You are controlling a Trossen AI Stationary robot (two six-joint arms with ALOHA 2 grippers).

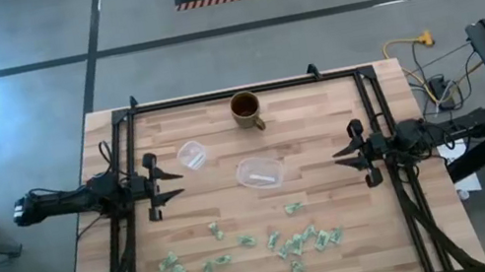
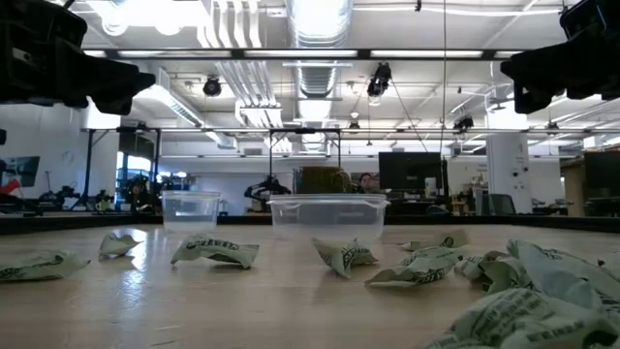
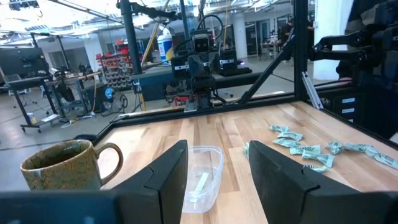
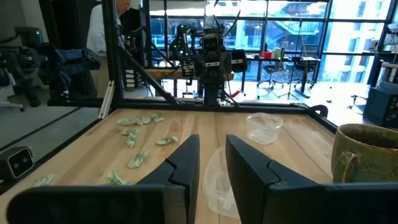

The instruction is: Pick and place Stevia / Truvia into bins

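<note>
Many pale green-and-white Stevia sachets (image 1: 282,246) lie scattered flat on the near half of the wooden table; they also show in the low view (image 2: 215,249). The clear shallow bin (image 1: 259,173) stands at the table's middle with a white strip inside (image 3: 200,185). My left gripper (image 1: 178,182) is open and empty at the table's left side, above the wood. My right gripper (image 1: 337,155) is open and empty at the right side. Both point toward the bin.
A green-brown mug (image 1: 246,108) stands at the far middle. A smaller clear round cup (image 1: 191,154) stands left of the bin. A black frame (image 1: 235,91) runs along the table's far and side edges. A person (image 4: 109,28) stands beyond the table.
</note>
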